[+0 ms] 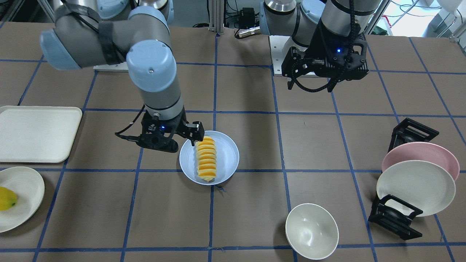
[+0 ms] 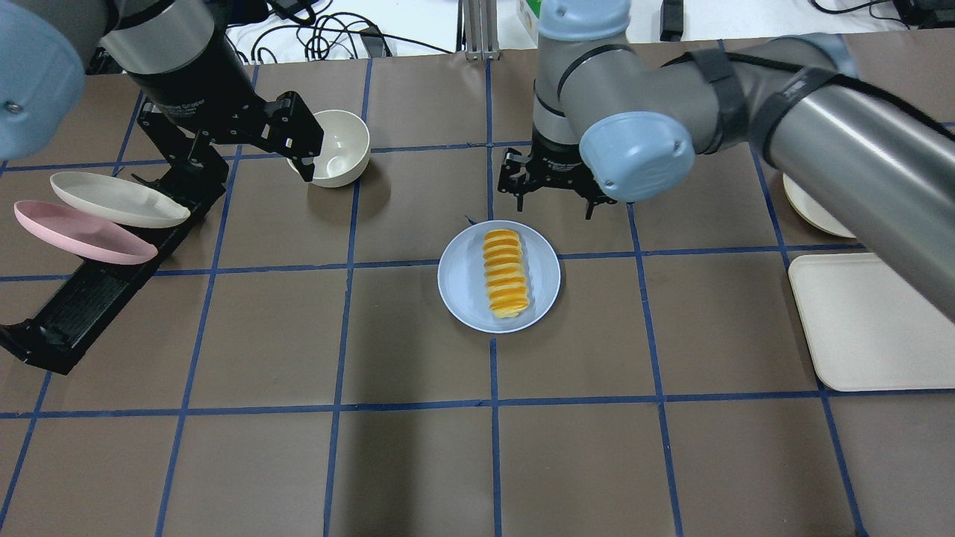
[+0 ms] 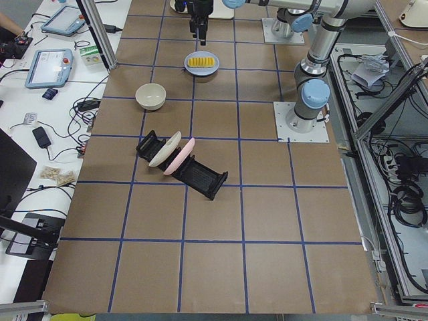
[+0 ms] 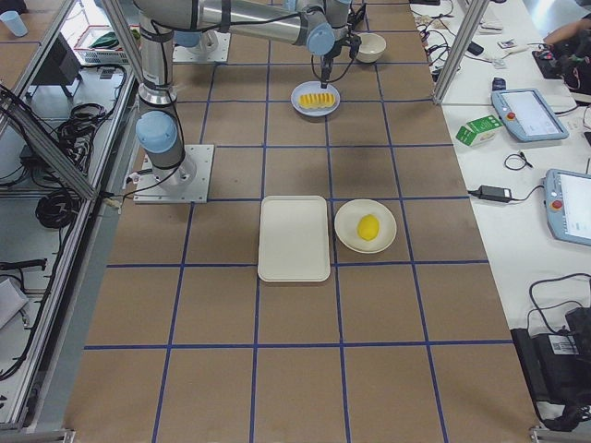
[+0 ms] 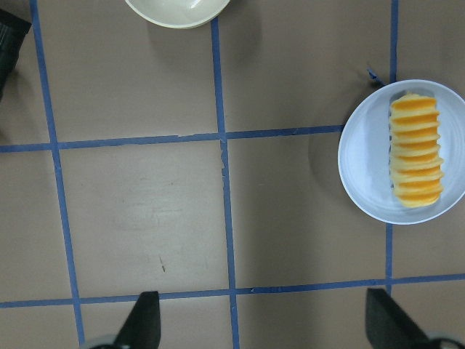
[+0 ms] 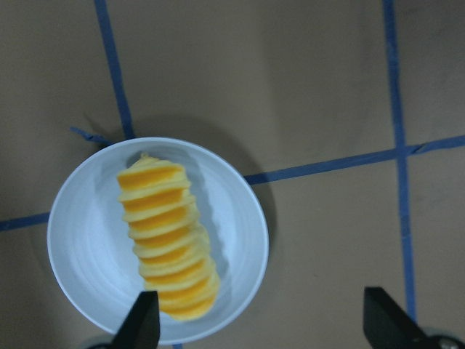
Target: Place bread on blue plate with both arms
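The cream bowl (image 1: 312, 231) lies nearest the front-facing camera, empty and well apart from the action. At that view's left edge a cream plate (image 1: 25, 182) carries a lemon (image 1: 7, 198), with a tray (image 1: 36, 133) beyond it.

Next comes the right gripper (image 6: 261, 331). It hovers by the tray-side rim of the blue plate (image 1: 227, 153), fingers spread wide and clasping nothing. The bread (image 1: 206, 159) lies flat and lengthwise across the plate's middle, wholly inside the rim.

Further right, the left gripper (image 5: 265, 323) hangs high near the robot's base, likewise spread and empty, well apart from the plate. At the far right a pink plate (image 1: 429, 153) and a white plate (image 1: 415, 187) lean in a black rack (image 1: 393, 218).

The placing itself looks done. What seems left is only for the right arm to lift clear.
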`<state>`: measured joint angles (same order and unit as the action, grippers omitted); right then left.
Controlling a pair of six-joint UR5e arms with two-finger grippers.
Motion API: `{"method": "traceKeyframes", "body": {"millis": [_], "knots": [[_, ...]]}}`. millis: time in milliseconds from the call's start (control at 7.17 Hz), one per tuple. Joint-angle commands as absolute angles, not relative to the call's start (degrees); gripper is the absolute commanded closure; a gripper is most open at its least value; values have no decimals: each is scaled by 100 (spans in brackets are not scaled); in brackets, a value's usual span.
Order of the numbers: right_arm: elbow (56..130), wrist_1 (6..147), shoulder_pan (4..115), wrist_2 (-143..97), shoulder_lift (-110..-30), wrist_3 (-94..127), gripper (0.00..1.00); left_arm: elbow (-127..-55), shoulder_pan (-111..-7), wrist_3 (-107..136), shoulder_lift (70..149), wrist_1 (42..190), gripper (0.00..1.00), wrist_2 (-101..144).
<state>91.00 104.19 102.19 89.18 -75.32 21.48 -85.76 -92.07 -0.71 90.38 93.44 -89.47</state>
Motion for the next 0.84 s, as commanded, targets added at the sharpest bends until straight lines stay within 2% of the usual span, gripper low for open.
{"method": "traceKeyframes", "body": {"millis": [0, 698], "knots": [[9105, 9654, 9478, 9008, -8268, 1670, 0, -8465, -9141, -123, 9201, 9046, 0, -8878], [9141, 9229, 9123, 9026, -8833, 1670, 0, -8525, -9211, -246, 9229, 9035, 0, -8859]]}}
